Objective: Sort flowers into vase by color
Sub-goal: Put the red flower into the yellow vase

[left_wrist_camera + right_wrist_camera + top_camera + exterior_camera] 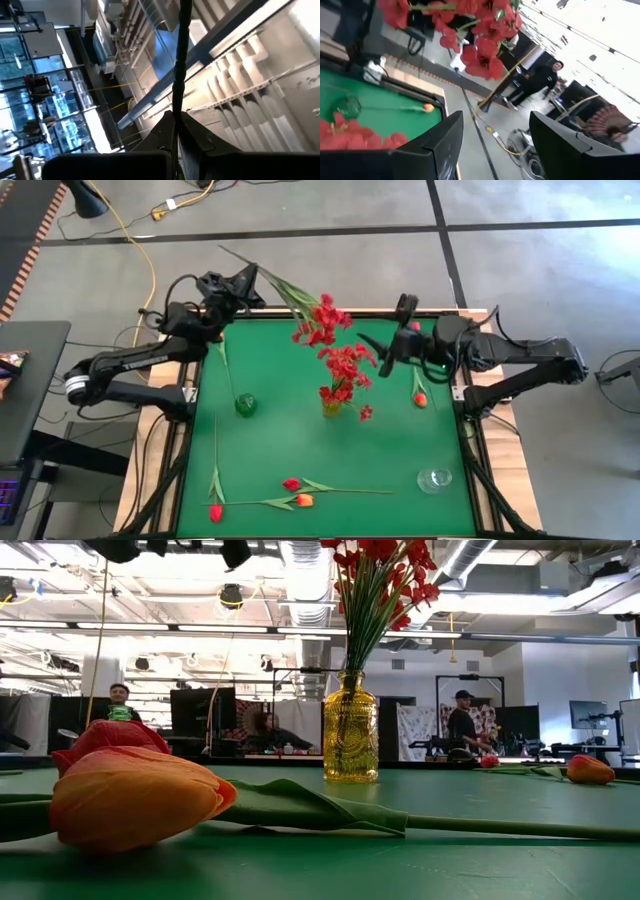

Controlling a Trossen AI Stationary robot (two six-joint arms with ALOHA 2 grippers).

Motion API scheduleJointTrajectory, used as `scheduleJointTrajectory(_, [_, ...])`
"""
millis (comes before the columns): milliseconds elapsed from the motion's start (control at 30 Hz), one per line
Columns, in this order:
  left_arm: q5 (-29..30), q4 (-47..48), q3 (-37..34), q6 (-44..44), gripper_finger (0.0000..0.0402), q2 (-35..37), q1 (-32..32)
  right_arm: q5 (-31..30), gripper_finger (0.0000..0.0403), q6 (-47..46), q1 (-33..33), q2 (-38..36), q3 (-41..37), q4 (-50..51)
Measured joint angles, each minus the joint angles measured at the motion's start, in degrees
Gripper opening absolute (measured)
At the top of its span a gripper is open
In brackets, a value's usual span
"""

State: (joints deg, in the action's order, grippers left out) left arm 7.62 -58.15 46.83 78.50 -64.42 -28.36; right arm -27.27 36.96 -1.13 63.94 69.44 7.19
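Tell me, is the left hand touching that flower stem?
Touching: the left wrist view shows the left hand shut on the stem, which passes between its fingers.

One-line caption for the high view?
Left gripper holds a red spray by its stem; open right gripper nears the yellow vase.

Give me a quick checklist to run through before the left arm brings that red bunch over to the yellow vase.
1. Left gripper shut on the stem of the red bunch: ok; the left wrist view shows the stem pinched.
2. Yellow vase upright on the green table: ok.
3. Vase colour match: ok; it already holds red blossoms.
4. Right gripper clear of the path: not ok; it hangs open close beside the vase's blossoms.
5. Room in the vase neck for another stem: cannot tell.
6. Green vase and clear vase out of the way: ok.
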Motion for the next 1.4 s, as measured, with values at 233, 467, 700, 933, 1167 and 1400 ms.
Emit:
scheduleJointTrajectory(233, [-1.0, -3.5, 0.0, 5.0, 0.0000, -4.0, -1.9, 8.7, 0.0255, -8.1, 8.1, 0.0, 0.5, -0.8])
scheduleJointTrajectory(467, [-2.9, -8.9, 0.0, 12.0, 0.0000, -10.1, -2.1, 16.7, 0.0255, -15.3, 15.8, 2.4, 0.6, -1.0])
scheduleJointTrajectory(700, [-3.3, -15.3, 1.2, 17.9, 0.0000, -15.8, -2.1, 23.0, 0.0255, -12.3, 17.9, 8.3, 0.6, -5.9])
scheduleJointTrajectory(933, [-6.8, -15.4, 6.8, 20.7, 0.0000, -18.8, -0.5, 23.0, 0.0255, -5.1, 17.9, 13.2, 0.6, -19.3])
scheduleJointTrajectory(1167, [-13.5, -10.0, 11.0, 18.3, 0.0000, -18.9, 1.4, 23.1, 0.0255, 1.0, 17.4, 15.1, 0.5, -25.4])
scheduleJointTrajectory(1400, [-14.6, -1.4, 11.0, 18.6, 0.0000, -19.0, 3.6, 23.9, 0.0255, 2.3, 14.4, 15.0, 2.7, -27.4])
